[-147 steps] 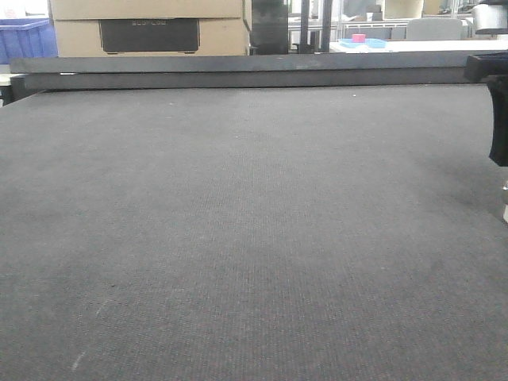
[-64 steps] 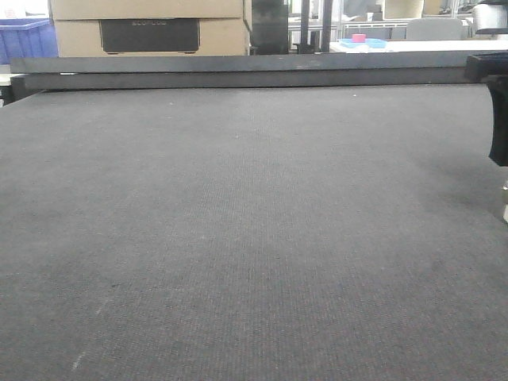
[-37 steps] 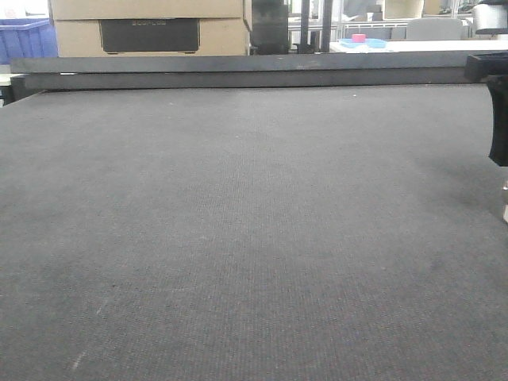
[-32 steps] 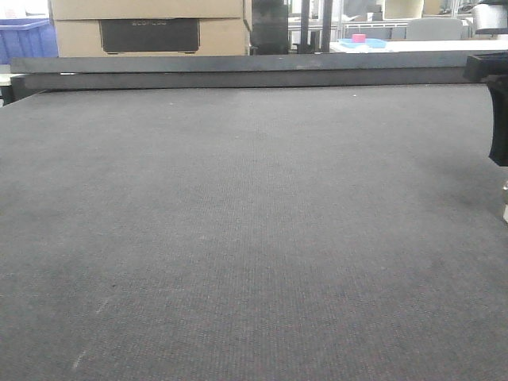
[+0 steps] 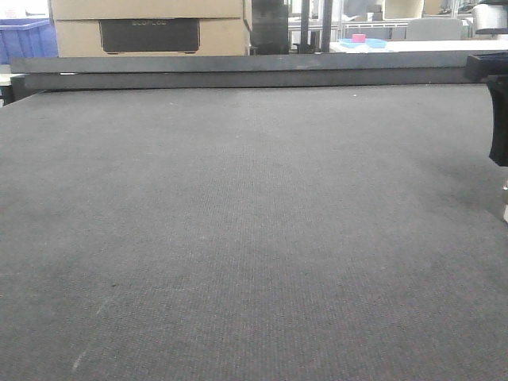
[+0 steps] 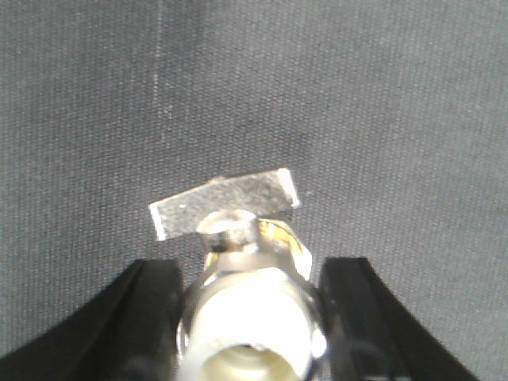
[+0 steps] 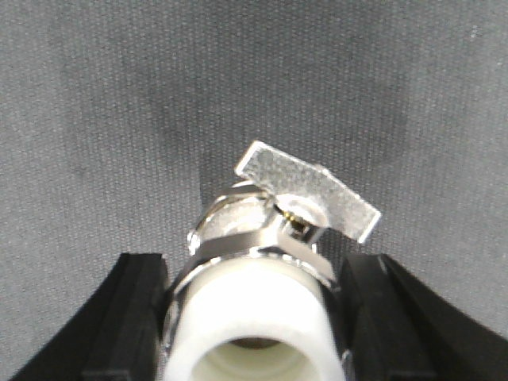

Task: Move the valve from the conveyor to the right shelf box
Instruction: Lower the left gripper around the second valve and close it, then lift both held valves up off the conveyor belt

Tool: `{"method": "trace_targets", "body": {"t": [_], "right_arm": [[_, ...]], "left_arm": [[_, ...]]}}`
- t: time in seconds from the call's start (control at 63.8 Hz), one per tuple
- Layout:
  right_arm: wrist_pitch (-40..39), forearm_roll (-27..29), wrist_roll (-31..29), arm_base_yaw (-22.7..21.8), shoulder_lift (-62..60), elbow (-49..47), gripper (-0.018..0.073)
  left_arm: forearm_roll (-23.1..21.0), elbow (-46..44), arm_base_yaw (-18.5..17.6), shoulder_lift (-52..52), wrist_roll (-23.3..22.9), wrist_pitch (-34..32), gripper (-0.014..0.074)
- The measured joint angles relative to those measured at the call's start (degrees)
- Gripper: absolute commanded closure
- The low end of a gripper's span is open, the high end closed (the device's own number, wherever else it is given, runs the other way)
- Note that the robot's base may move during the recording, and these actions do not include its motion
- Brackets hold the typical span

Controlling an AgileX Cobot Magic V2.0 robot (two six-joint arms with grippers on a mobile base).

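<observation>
My left gripper (image 6: 250,266) has its black fingers (image 6: 151,317) closed against both sides of a valve (image 6: 248,309), with no gap showing at either flank. The flat handle sits crosswise on top, nearly level and tipped slightly up to the right. Under it I see only the woven conveyor (image 6: 238,79); I cannot tell whether the valve touches the belt.

My right gripper (image 7: 252,262) is the same, fingers (image 7: 135,317) clamped on a second valve (image 7: 254,309). Its handle slants down to the right, and a soft shadow lies on the belt beyond it.

From the front, a blue bin (image 5: 24,40) and a cardboard box (image 5: 143,24) stand behind the black rail (image 5: 238,71), which runs along the whole far edge. The belt spreads wide and flat in front of the rail, across the view. At the right border a black arm part (image 5: 498,119) hangs down past the rail over the belt.
</observation>
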Motion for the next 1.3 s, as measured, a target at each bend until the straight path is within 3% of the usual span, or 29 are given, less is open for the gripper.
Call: {"method": "trace_targets", "body": {"t": [0.078, 0.486, 0.893, 1.081, 1.3], "right_arm": [[0.00, 0.00, 0.00, 0.00, 0.00, 0.00, 0.0683], [-0.49, 0.00, 0.37, 0.00, -1.14, 0.21, 0.0727], [-3.06, -0.42, 1.13, 0.00, -13.13, 1.26, 0.0727], [-10.06, -0.74, 1.13, 0.00, -20.98, 7.64, 0.0727], [-19.28, -1.96, 1.13, 0.00, -32.17, 17.97, 0.0727]], "left_arm": [[-0.11, 0.00, 0.00, 0.00, 0.00, 0.00, 0.0709], [-0.42, 0.00, 0.00, -1.16, 1.29, 0.10, 0.0708], [-0.76, 0.49, 0.00, -15.72, 1.42, -0.05, 0.0708], [-0.76, 6.19, 0.00, -24.70, 1.42, -5.03, 0.0708], [-0.76, 14.94, 0.00, -36.92, 1.42, -16.75, 0.0708]]}}
